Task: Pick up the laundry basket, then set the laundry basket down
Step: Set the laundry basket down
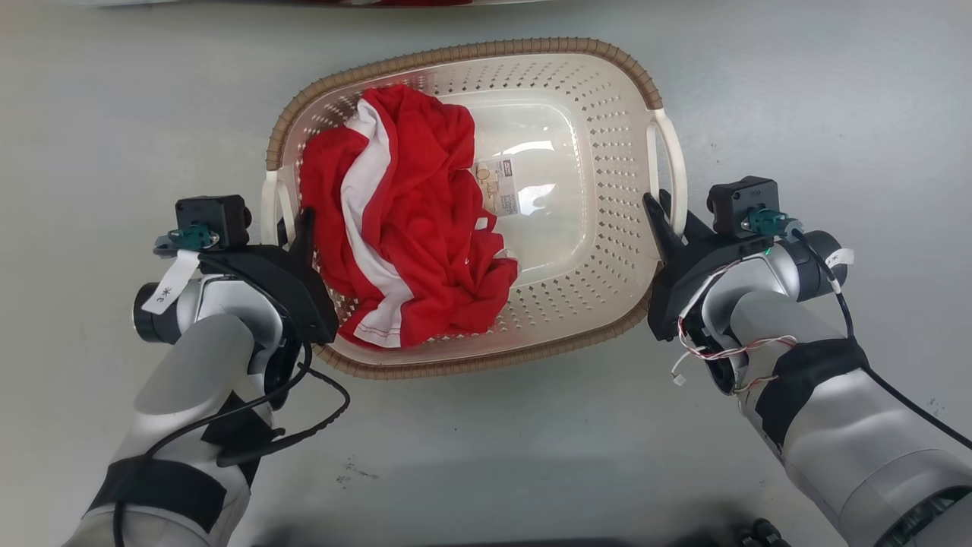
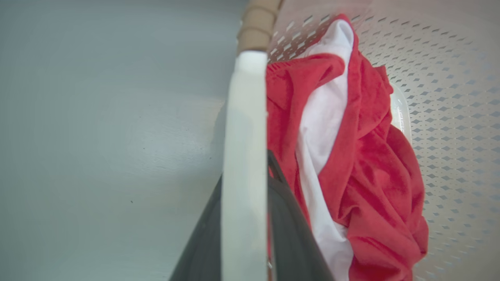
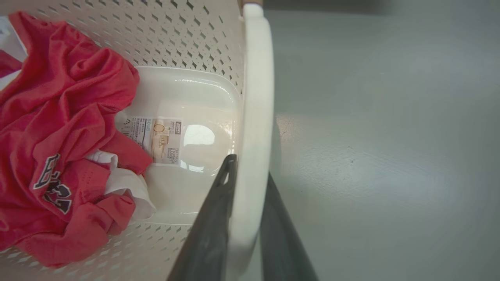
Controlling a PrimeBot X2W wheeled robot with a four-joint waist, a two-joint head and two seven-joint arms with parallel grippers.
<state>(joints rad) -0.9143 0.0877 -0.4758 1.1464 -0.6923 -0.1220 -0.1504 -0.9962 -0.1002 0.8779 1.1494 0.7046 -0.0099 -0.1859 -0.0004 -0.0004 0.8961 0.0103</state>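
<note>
The laundry basket (image 1: 456,53), cream perforated plastic with a brown woven-look rim, lies in the middle of the head view on a grey floor. A red and white garment (image 1: 402,220) fills its left half, and a small label (image 1: 501,186) shows on its bottom. My left gripper (image 1: 292,228) is shut on the white left handle (image 2: 244,117), one dark finger (image 2: 293,234) on each side. My right gripper (image 1: 668,216) is shut on the white right handle (image 3: 256,97) in the same way. I cannot tell whether the basket rests on the floor or hangs just above it.
Bare grey floor (image 1: 835,91) surrounds the basket on all sides. A strip of something red and white (image 1: 395,2) lies at the top edge of the head view. Dark parts of my base (image 1: 759,532) show at the bottom right.
</note>
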